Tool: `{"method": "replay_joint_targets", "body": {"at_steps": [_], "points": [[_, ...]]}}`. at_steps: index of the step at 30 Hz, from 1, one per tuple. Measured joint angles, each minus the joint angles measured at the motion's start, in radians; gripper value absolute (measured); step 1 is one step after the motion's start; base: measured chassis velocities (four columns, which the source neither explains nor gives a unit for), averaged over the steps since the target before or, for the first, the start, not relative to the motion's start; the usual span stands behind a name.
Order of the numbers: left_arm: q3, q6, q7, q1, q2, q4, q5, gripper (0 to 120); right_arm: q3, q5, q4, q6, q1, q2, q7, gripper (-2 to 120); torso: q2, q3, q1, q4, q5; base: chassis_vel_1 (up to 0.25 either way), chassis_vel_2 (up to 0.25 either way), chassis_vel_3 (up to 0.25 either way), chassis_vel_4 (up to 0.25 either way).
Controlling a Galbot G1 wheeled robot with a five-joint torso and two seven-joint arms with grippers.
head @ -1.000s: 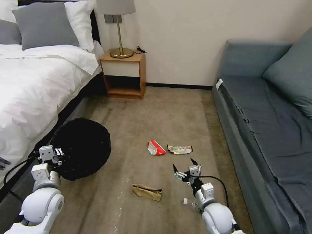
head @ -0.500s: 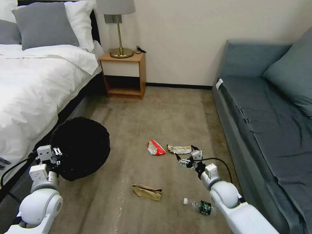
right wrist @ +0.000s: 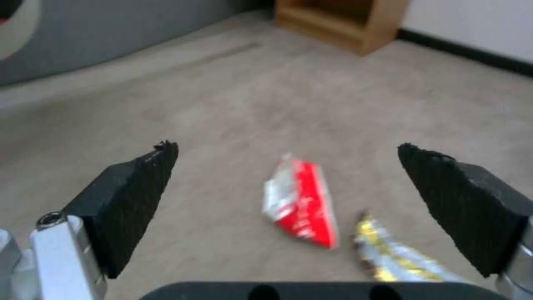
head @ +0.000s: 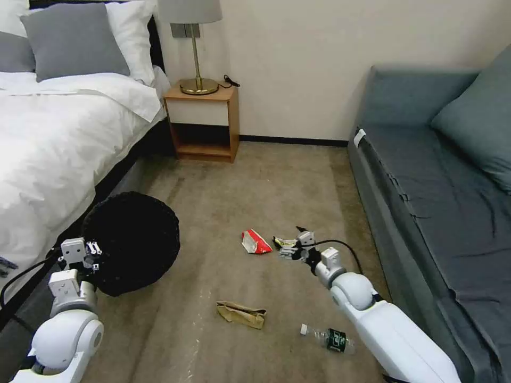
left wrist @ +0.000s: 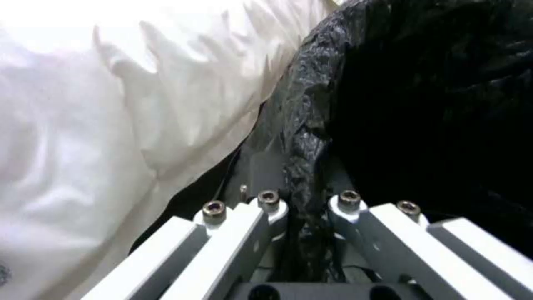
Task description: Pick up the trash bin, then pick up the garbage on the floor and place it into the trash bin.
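The trash bin (head: 133, 242), wrapped in a crinkly black bag, is beside the bed. My left gripper (head: 88, 254) is shut on its rim. The left wrist view shows that gripper (left wrist: 305, 204) pinching the black plastic fold of the trash bin (left wrist: 433, 104). My right gripper (head: 294, 244) stands open, low over the gold-silver foil wrapper (head: 286, 243), with the red-and-white packet (head: 254, 242) just left of it. In the right wrist view the black pads (right wrist: 139, 196) are wide apart, with the packet (right wrist: 302, 202) and the foil wrapper (right wrist: 394, 254) below them. A brown paper bag (head: 241, 314) and a clear bottle (head: 330, 338) lie nearer me.
The bed (head: 48, 143) with white bedding runs along the left, close to the bin. A blue-grey sofa (head: 436, 202) lines the right. A wooden nightstand (head: 205, 125) with a lamp stands at the back wall. Open carpet lies between them.
My right arm has stretched forward and to the left, carrying the open gripper from near the bottle to over the foil wrapper. The left gripper and bin have stayed put.
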Motion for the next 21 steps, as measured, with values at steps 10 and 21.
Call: {"method": "replay_joint_targets", "body": {"at_steps": [10,21], "points": [[0.006,0.000,-0.004,0.003,-0.009,-0.010,0.001,3,-0.119,-0.055,-0.049,-0.016,-0.023,0.057,-0.020,100,0.000,0.000,0.000,0.0000,0.0000,0.000,0.000,0.000,0.000],[0.024,0.009,-0.010,0.012,-0.030,-0.041,0.025,3,-0.205,-0.075,-0.075,-0.037,-0.026,0.079,-0.048,100,0.000,0.000,0.000,-0.0001,0.0000,0.000,0.000,0.000,0.000]]}}
